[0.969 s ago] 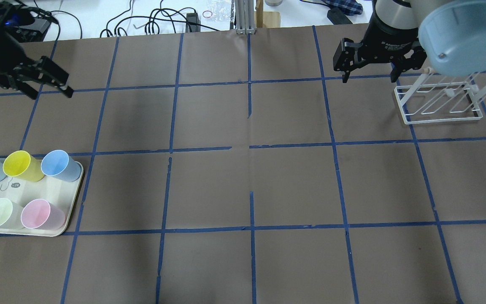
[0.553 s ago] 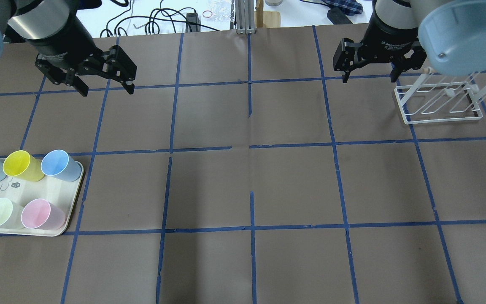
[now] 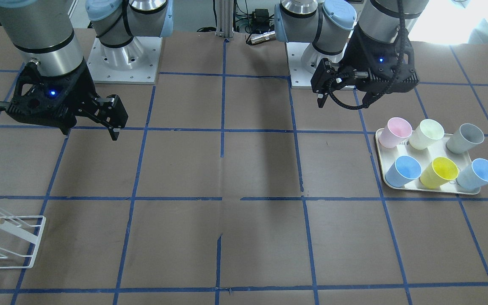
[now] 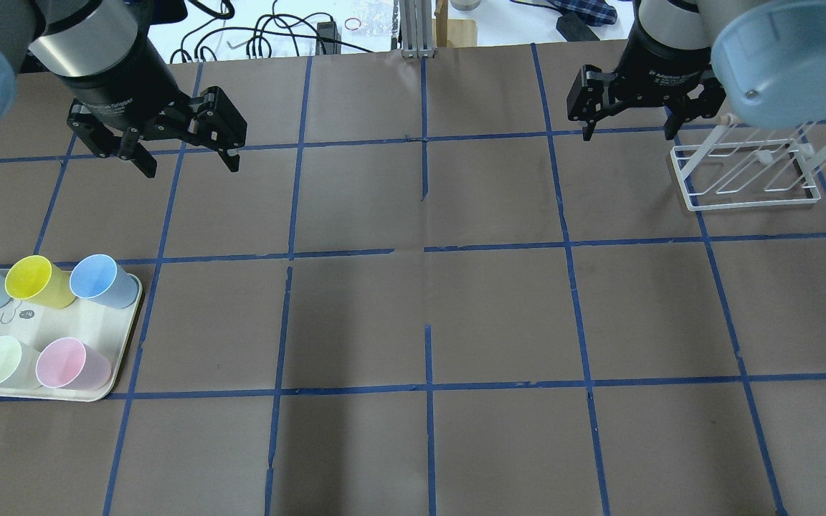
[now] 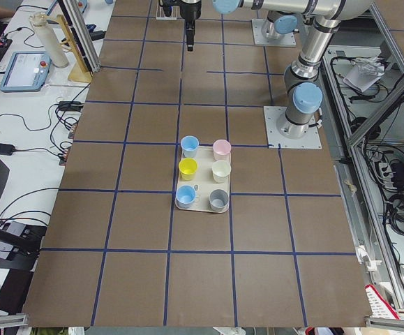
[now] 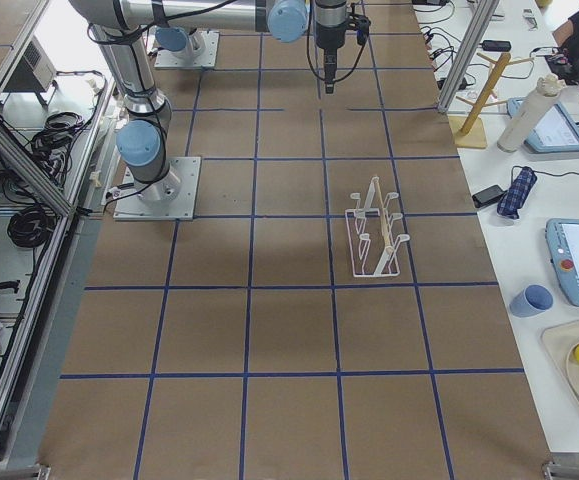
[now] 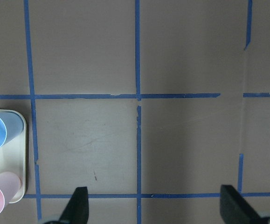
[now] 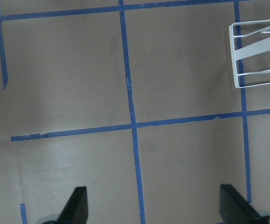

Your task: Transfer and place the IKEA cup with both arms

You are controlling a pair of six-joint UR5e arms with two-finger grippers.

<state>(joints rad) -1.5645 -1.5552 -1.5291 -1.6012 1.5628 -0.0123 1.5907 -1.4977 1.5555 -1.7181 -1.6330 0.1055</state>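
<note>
Both grippers empty, jaws spread: left gripper (image 4: 191,168) well apart from the tray (image 4: 125,337), right gripper (image 4: 627,136) near the white wire rack (image 4: 750,206). Yellow IKEA cup (image 4: 33,279) stands between two light blue cups (image 4: 101,279), gaps seemingly tight. Left should descend vertically and pinch one wall.

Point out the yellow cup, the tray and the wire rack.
yellow cup (image 4: 31,278): overhead view, inside its mouth.
tray (image 4: 72,322): overhead view, bare middle of its floor.
wire rack (image 4: 750,205): overhead view, front base rail.
</note>
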